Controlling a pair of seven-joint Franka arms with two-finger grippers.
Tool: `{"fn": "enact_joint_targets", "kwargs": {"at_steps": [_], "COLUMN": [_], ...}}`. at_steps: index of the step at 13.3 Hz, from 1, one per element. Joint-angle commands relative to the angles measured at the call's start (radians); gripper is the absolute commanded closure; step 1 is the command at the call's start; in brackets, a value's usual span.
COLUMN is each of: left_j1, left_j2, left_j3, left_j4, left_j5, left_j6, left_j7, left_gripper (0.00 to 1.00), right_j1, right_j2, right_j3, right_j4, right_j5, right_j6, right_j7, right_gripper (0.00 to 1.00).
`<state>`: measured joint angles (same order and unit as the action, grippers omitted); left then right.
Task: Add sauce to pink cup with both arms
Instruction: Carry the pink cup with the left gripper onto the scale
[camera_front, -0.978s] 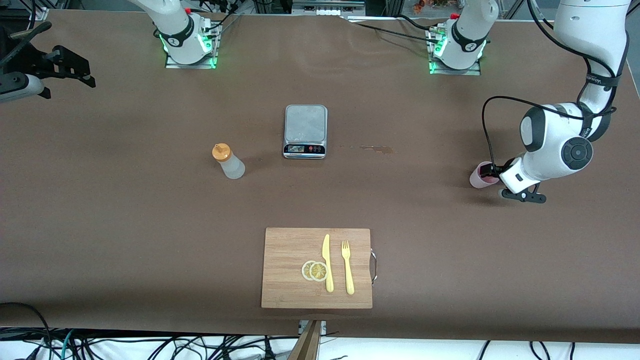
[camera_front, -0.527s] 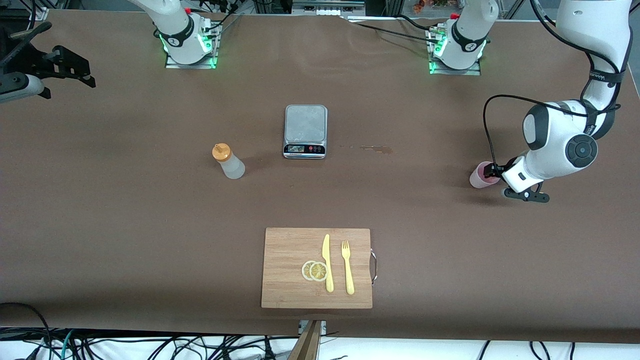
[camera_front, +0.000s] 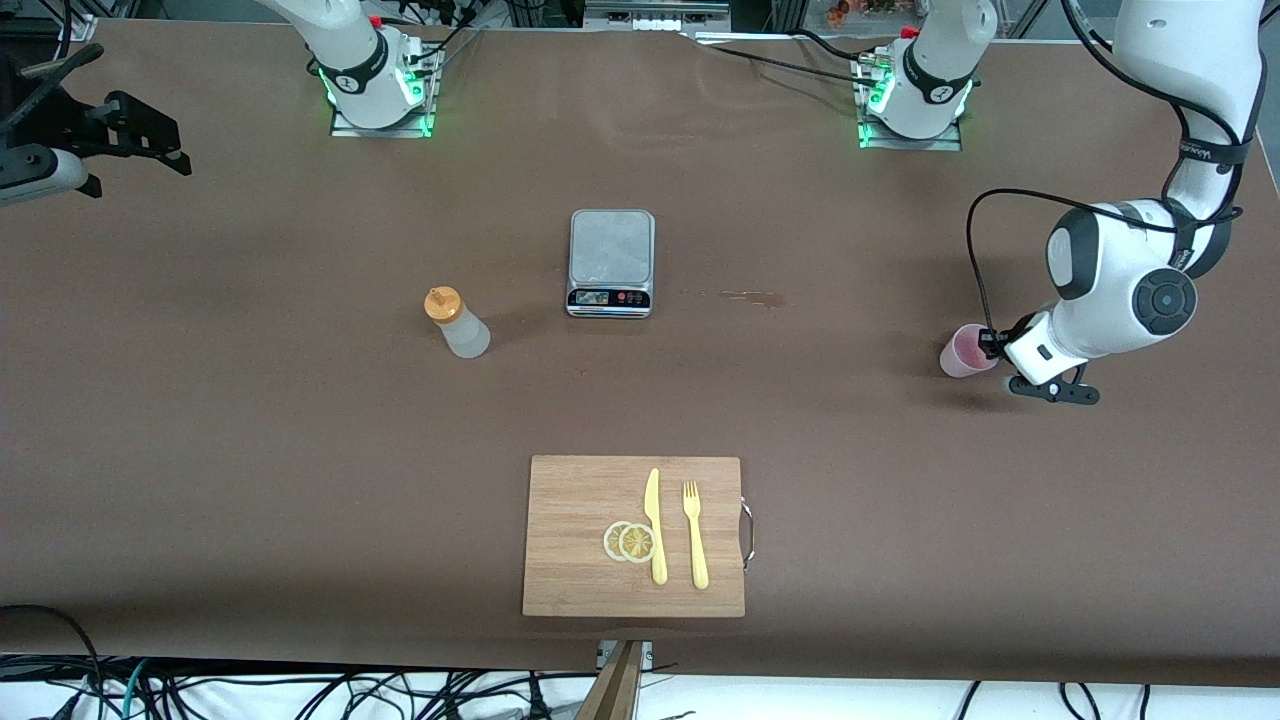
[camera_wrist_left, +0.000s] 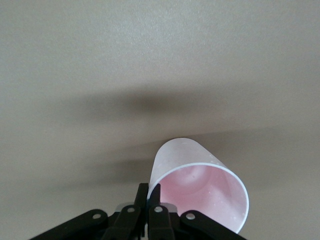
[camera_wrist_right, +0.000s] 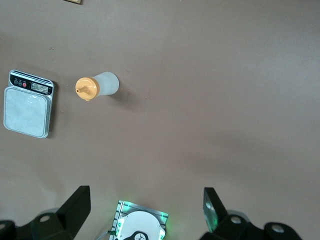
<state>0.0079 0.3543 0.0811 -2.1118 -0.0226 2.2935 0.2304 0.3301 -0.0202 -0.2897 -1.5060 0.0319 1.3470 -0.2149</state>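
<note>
at the left arm's end of the table, your left gripper sits low at the small pale pink translucent plastic cup, its black fingers pinched together on the cup's rim wall, one inside and one outside. in the left wrist view the pink cup looks tipped, its round mouth turned toward the camera and its base toward the brown table cover.

your right gripper waits in the air over the table edge at the right arm's end, and its fingers stand wide apart with nothing between them.

the small translucent whitish squeeze bottle with the orange-yellow nozzle cap stands on the table, well apart from the cup and toward the right arm's end. just beside it, toward the middle, lies a flat grey kitchen scale. nearer the front camera sits a bamboo cutting board carrying a yellow plastic knife, a yellow plastic fork and two lemon slices.
</note>
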Motion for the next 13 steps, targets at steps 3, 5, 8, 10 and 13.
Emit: {"fn": "enact_joint_targets", "kwargs": {"at_steps": [3,5,8,10,13], "left_j1": [-0.057,-0.106,-0.19,-0.28,-0.467], "left_j2": [-0.017,-0.017,-0.018,-0.018,-0.005], "left_j3": [0.003,-0.024,-0.099,-0.132,-0.132], "left_j4": [0.166,0.237,0.28,0.285,0.315], "left_j5": [-0.088,-0.097,-0.097,-0.097,-0.102], "left_j6": [-0.181,-0.238,-0.246,-0.244,-0.243], "left_j7": [-0.002,-0.061,-0.314,-0.477,-0.722], "left_gripper": [1.0,1.0,1.0,1.0,1.0], "right_j1": [-0.003,-0.003,-0.003,-0.003,-0.003], "right_j2": [-0.001,-0.001,-0.001,-0.001,0.0], "right_j3": [0.003,0.003,0.003,0.003,0.003], "right_j4": [0.007,0.007,0.006,0.006,0.006], "right_j5": [-0.01,-0.01,-0.012,-0.014,-0.014], "right_j6": [-0.009,-0.009,-0.009,-0.009,-0.008], "right_j7": [0.008,0.008,0.008,0.008,0.009], "right_gripper": [0.0,0.0,0.0,0.0,0.0]}}
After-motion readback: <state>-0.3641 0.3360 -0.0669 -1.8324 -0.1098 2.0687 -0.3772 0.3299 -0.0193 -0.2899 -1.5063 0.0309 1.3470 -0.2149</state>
